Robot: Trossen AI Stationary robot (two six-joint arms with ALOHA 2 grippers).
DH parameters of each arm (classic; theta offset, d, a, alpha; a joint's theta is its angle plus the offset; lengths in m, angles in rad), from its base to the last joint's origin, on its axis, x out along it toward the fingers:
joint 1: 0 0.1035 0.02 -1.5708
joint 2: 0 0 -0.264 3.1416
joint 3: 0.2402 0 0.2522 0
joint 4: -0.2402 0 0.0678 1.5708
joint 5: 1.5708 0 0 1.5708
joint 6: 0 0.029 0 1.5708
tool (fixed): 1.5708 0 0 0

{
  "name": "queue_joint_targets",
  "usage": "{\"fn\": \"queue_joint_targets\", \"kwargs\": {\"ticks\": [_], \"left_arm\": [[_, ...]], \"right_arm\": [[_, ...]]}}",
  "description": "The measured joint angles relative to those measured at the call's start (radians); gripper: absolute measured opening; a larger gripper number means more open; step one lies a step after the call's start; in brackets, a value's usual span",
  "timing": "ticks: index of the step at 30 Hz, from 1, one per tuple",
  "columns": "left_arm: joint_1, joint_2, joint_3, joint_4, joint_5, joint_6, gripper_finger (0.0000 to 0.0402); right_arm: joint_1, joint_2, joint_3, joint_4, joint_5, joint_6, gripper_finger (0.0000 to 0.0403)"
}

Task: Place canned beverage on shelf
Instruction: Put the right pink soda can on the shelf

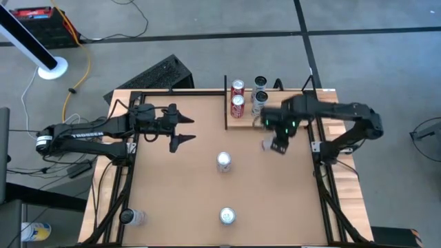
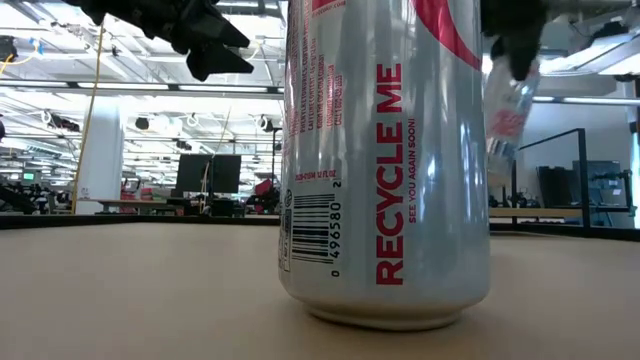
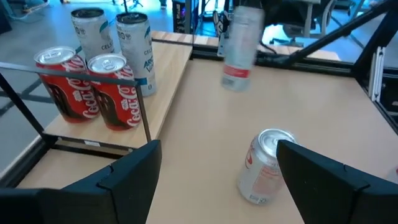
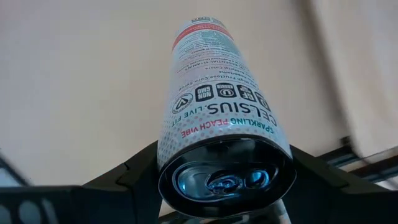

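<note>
My right gripper [image 1: 277, 143] is shut on a slim white Celsius can [image 4: 214, 106], in the air over the table just near of the shelf [image 1: 289, 118]. The can also shows in the left wrist view [image 3: 239, 46] and the low view [image 2: 508, 110]. The shelf is a pale board with a black upright bar [image 1: 226, 103] at the table's far side. Two red cola cans [image 1: 238, 96] and two Celsius cans [image 1: 260, 91] stand on it. My left gripper [image 1: 186, 129] is open and empty over the table's left part. My right gripper pinches the Celsius can's top end [image 4: 186, 155] between its two fingers [image 4: 140, 171], one on each side of the wall just below the rim. The fingers come from above, pointing down. The can hangs below them, nearly upright and clear of the table.
A silver can [image 1: 224, 162] stands upright at the table's middle, and it also shows in the left wrist view [image 3: 264, 165]. Another silver can [image 1: 227, 215] stands near the front edge and fills the low view [image 2: 385, 160]. A further can [image 1: 131, 217] stands inside the frame at front left.
</note>
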Motion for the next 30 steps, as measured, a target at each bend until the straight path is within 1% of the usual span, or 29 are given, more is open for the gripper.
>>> {"fn": "queue_joint_targets", "kwargs": {"ticks": [4,8,11,15,18,25,28,30], "left_arm": [[0.0,-0.015,0.001,-0.006,-0.009,0.03,0.0301],[0.001,-0.046,0.001,-0.027,-0.011,0.041,0.0301],[0.002,-0.07,0.001,-0.028,-0.012,0.068,0.0301],[0.002,-0.091,0.001,-0.011,-0.025,0.116,0.0301],[0.002,-0.1,0.001,-0.005,-0.039,0.131,0.0301],[0.002,-0.099,0.001,-0.005,-0.04,0.125,0.0301],[0.002,-0.099,0.001,-0.006,-0.04,0.119,0.0301],[0.002,-0.098,0.001,-0.008,-0.04,0.119,0.0301]], "right_arm": [[-0.18,0.0,0.0,0.0,0.002,-0.167,0.0275],[-0.337,0.0,0.0,-0.001,0.017,-0.29,0.0275],[-0.438,0.002,0.0,0.001,0.071,-0.379,0.0275],[-0.54,0.048,0.025,-0.002,0.183,-0.461,0.0275],[-0.593,0.098,0.087,-0.001,0.192,-0.523,0.0275],[-0.656,0.271,0.325,0.003,0.235,-0.658,0.0275],[-0.67,0.338,0.405,0.002,0.304,-0.687,0.0275],[-0.69,0.367,0.434,0.004,0.324,-0.69,0.0275]]}}
